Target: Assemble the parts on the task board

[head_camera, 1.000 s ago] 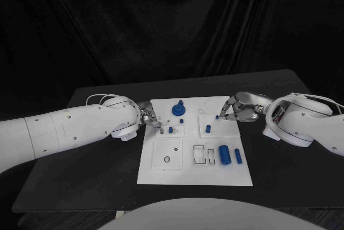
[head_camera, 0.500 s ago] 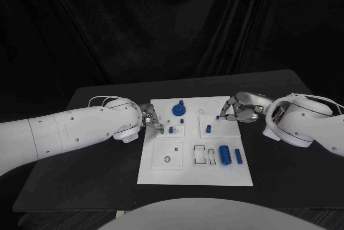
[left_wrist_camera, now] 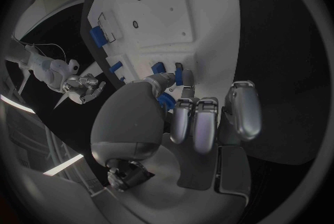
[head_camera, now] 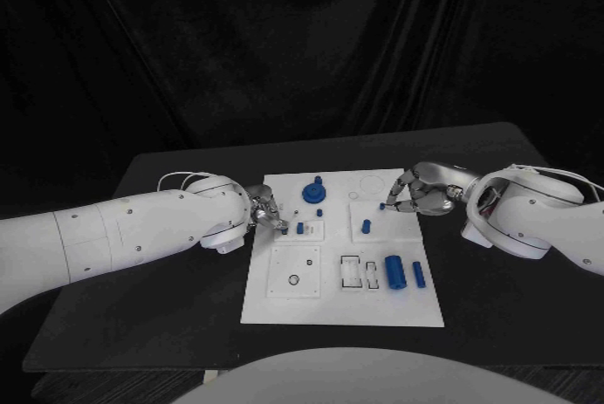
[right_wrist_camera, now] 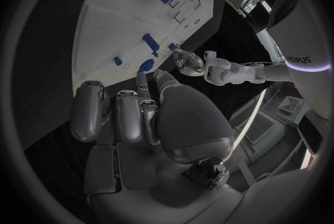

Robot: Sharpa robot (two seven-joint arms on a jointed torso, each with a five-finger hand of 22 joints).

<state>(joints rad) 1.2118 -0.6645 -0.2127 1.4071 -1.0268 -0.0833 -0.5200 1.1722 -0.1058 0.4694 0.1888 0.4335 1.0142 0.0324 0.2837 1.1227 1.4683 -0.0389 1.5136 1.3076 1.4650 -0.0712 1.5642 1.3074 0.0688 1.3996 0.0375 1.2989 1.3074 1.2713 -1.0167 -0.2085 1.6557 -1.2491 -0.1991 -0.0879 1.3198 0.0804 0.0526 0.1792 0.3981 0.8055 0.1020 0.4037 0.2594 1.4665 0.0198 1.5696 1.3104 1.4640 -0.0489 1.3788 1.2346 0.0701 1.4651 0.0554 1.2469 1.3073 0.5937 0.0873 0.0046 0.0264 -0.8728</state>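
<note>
The black tabletop is covered in its middle by the white task board. The left robot hand is placed at the board's left edge, and a small blue peg is pinched between its thumb and a finger just above the board. The right robot hand is held at the board's far right edge with its fingers curled; whether anything is gripped there cannot be told. A large blue cylinder and a thinner blue bar are laid side by side near the board's right edge. A blue round part is seated at the far end, and a short blue pin is stood upright between the two hands.
</note>
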